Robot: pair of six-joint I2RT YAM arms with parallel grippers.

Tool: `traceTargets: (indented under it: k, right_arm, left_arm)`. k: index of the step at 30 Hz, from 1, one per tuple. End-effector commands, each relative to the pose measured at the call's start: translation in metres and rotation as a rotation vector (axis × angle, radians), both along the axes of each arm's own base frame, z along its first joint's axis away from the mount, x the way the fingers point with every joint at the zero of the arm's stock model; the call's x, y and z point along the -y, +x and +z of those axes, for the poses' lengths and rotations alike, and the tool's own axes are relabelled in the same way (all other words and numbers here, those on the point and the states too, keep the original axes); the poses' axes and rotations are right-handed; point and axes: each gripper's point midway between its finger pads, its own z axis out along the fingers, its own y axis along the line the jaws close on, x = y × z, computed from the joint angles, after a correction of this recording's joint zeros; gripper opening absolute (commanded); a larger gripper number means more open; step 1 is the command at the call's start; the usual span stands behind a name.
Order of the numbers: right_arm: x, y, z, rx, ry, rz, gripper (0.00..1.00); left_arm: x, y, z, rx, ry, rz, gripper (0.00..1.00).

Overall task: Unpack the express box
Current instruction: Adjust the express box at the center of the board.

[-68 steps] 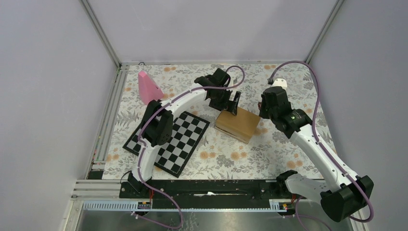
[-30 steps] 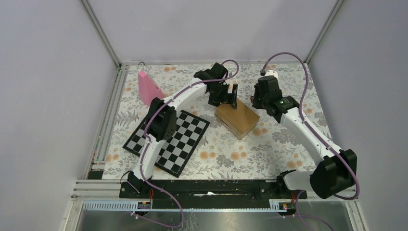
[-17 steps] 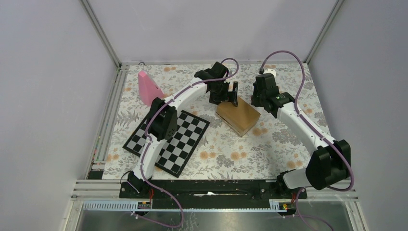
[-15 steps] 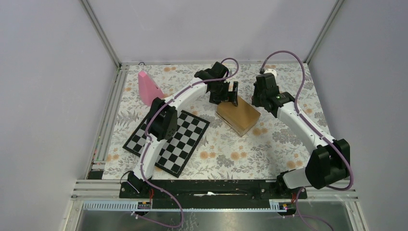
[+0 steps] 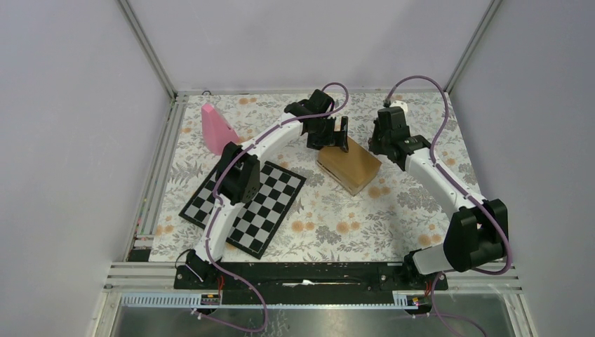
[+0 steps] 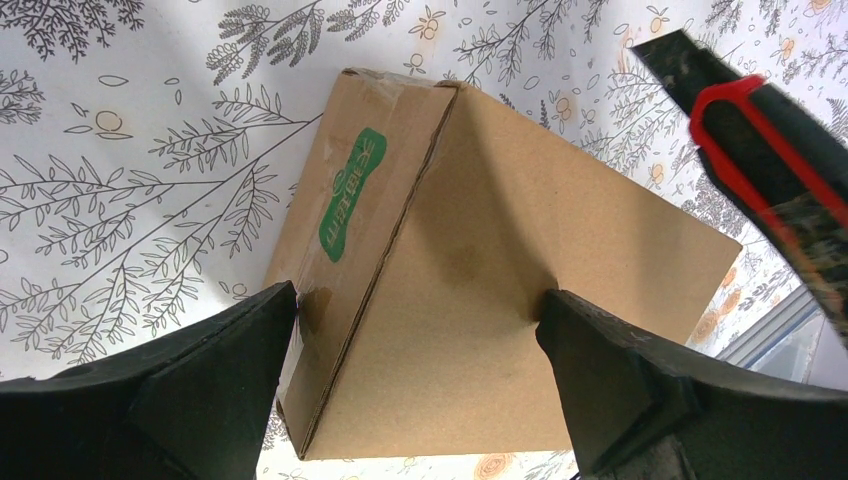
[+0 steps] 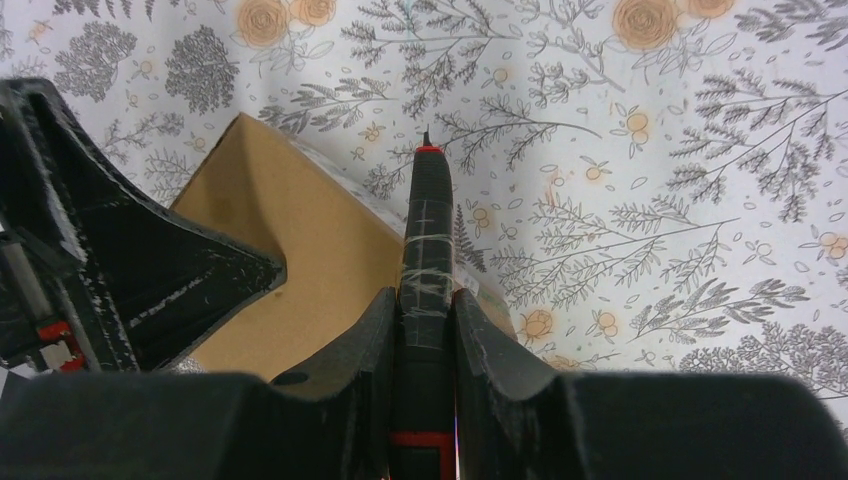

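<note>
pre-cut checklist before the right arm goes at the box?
1. Right gripper shut on the cutter: ok.
2. Cutter tip over the express box seam: not ok, it shows over the cloth past the box edge.
3. Left gripper bracing the box: ok, jaws wide open astride it but pressing on it.
4. Left fingers touching the box: ok.
5. Box closed, lying flat: ok.

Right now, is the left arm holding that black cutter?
No, the right fingers clamp the black cutter; the left fingers stand open astride the express box.
</note>
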Motion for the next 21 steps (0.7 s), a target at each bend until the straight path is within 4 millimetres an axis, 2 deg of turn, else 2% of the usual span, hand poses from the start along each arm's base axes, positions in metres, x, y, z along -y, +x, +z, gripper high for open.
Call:
traceTargets:
  k: [1, 11, 21]
  right_arm:
    - [-0.008, 0.002, 0.004, 0.039, 0.061, 0.007, 0.0]
    - [-0.01, -0.017, 0.015, 0.069, 0.132, 0.005, 0.0]
    - [0.006, -0.034, 0.039, 0.134, 0.107, -0.033, 0.0]
  left_arm:
    - [-0.046, 0.012, -0.073, -0.015, 0.255, 0.081, 0.99]
    - [-0.05, 0.008, -0.087, -0.014, 0.307, 0.082, 0.99]
    - [-0.047, 0.002, -0.09, -0.013, 0.32, 0.069, 0.99]
